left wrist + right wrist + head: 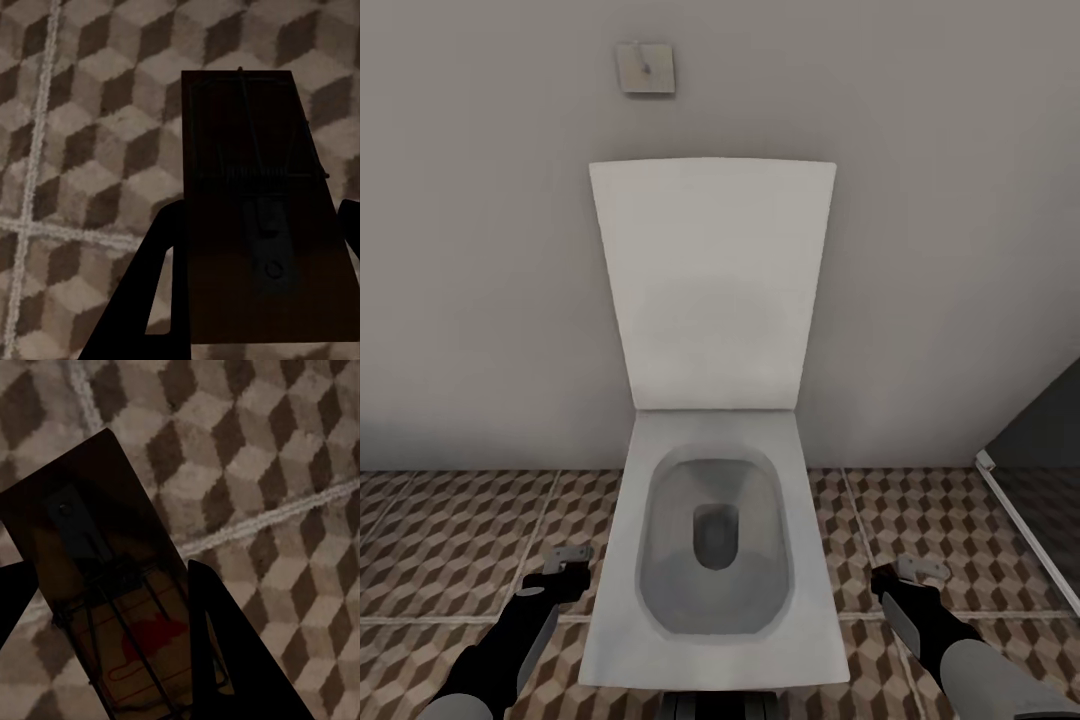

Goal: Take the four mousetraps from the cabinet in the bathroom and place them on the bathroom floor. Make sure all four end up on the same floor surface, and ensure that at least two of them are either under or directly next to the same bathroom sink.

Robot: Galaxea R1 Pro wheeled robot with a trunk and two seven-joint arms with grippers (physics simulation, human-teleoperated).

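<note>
left gripper [572,562] lower left, pinching a mousetrap [251,202] | right gripper [905,572] lower right, clamped on second mousetrap [112,607] | both above cube-patterned bathroom floor [450,540], flanking white toilet [715,540]

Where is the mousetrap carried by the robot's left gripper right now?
The mousetrap sits between the left gripper fingers, above the bathroom floor, left of the toilet.

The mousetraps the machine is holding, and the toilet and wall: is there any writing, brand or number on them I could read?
No readable text anywhere.
Right mousetrap: a red mark inside a red outline, no legible letters.
Left mousetrap: dark wood and wire, no print visible.
Toilet and wall plate: plain, no label.
</note>
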